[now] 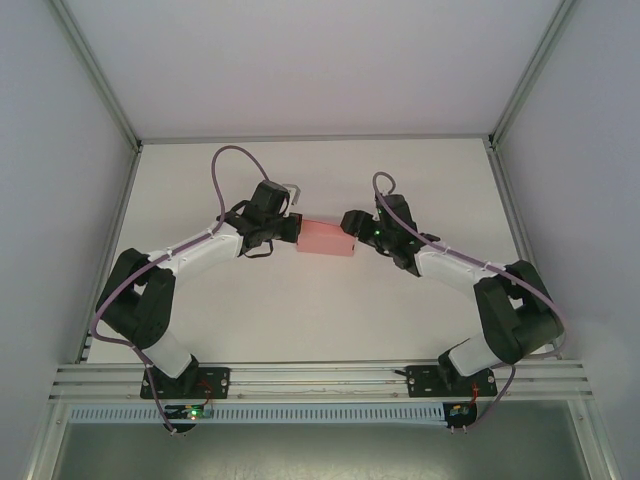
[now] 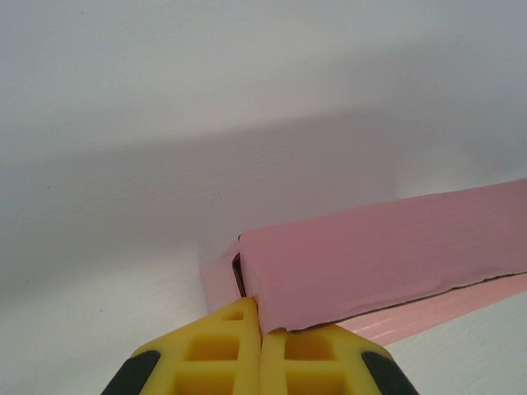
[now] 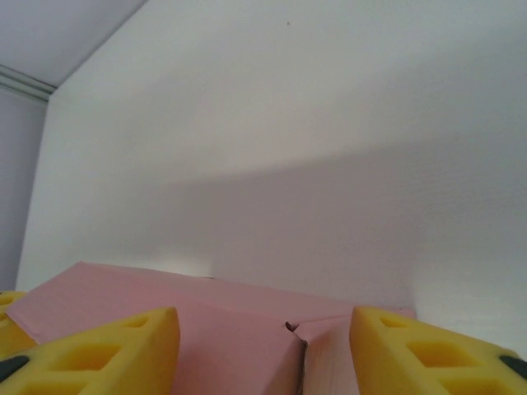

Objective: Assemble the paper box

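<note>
Left pincer (image 2: 262,337) nips the paper box (image 2: 379,255); right pincer (image 3: 265,329), spread, straddles it.

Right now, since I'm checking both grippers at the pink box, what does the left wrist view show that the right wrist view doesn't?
Left wrist view: the left gripper, jaws closed at the end corner of the paper box, a dark gap at that end, and a pink flap lying flat beneath its long side. Right wrist view: the right gripper, jaws wide open either side of the box, and a seam where its panels meet. Both: the pink box on the white table.
</note>
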`<control>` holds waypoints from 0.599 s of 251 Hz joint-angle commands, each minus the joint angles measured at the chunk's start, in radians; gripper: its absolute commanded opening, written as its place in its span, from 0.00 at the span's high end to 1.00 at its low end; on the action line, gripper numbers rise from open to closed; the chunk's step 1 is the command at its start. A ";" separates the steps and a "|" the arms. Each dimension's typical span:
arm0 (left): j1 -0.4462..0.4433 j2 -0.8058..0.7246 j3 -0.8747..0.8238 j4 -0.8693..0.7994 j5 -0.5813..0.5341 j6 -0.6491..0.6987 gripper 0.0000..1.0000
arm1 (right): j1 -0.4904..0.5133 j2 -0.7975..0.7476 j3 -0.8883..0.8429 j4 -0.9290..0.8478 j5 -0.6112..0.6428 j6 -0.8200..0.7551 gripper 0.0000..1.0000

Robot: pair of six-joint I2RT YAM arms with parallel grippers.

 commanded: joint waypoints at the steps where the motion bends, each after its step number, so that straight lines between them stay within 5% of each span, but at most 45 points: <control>1: -0.017 0.056 -0.027 -0.142 0.060 0.019 0.95 | 0.008 0.063 -0.088 0.048 -0.006 0.040 0.49; 41: -0.016 0.046 -0.023 -0.163 0.068 0.008 0.93 | 0.003 0.083 -0.144 0.146 -0.031 0.066 0.55; 150: -0.015 -0.064 -0.067 -0.156 0.149 -0.041 0.62 | -0.003 0.103 -0.216 0.207 -0.007 0.128 0.71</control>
